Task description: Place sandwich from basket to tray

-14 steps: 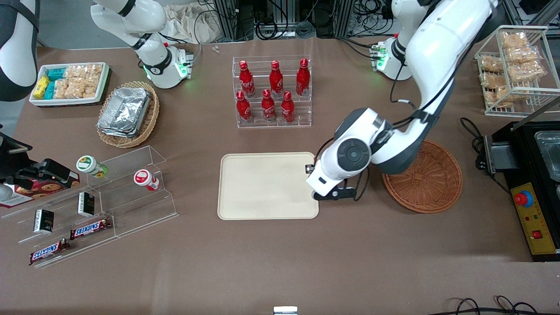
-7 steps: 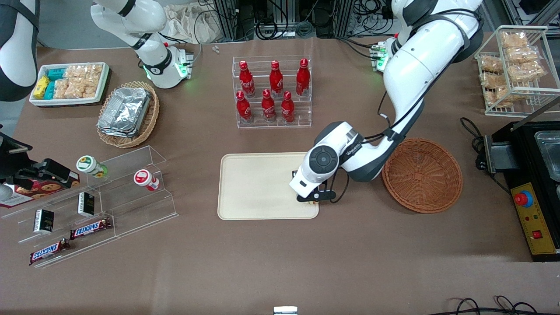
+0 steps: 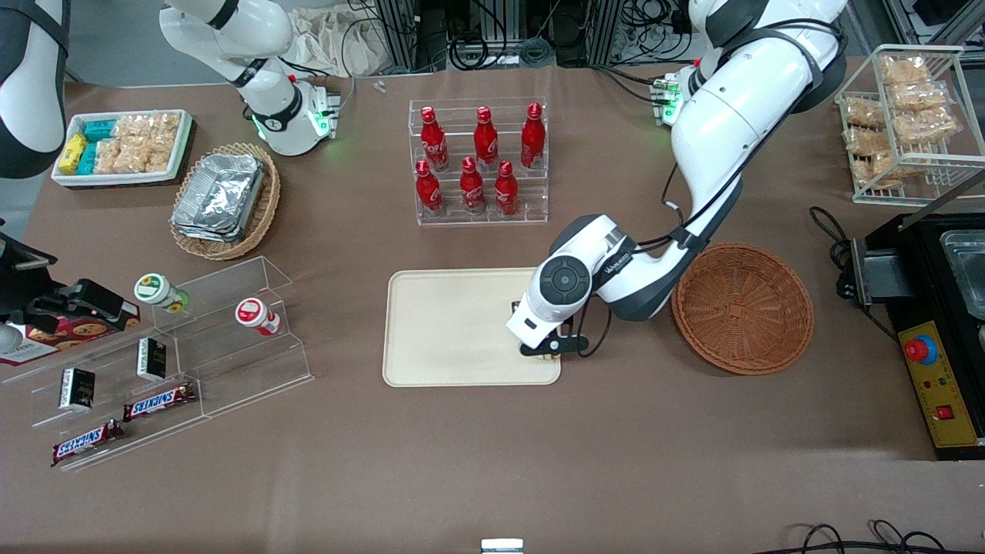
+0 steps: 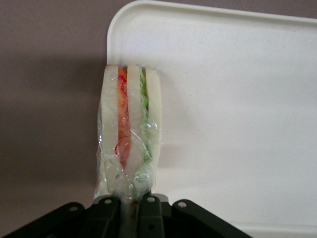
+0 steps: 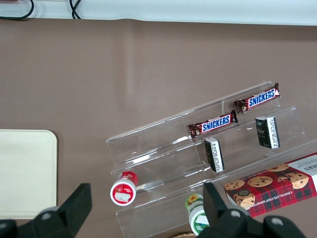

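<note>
While the working arm reaches low over the tray (image 3: 454, 331), its pincer (image 3: 548, 352) sits above the tray's corner nearest the front camera at the working arm's end, at roughly 4 o'clock of the tray's centre.

Pincer: fingers (image 4: 148, 210) clamped together on the sandwich (image 4: 130, 134), gripping the gathered clear wrap at one end.

Sandwich: triangular wedge, pale bread with orange-red and green filling layers, held edge-on over the tray's rim at that rounded corner; whether it touches the tray cannot be told. From the front only a sliver of it shows under the pincer.

Basket (image 3: 742, 309): round, reddish-brown wicker, on the brown surface (image 3: 492, 462) at 3 o'clock of the tray, just beside the arm's elbow, nothing in it.

Rack of red cola bottles (image 3: 479, 161): at 12 o'clock of the tray, farther from the front camera.
</note>
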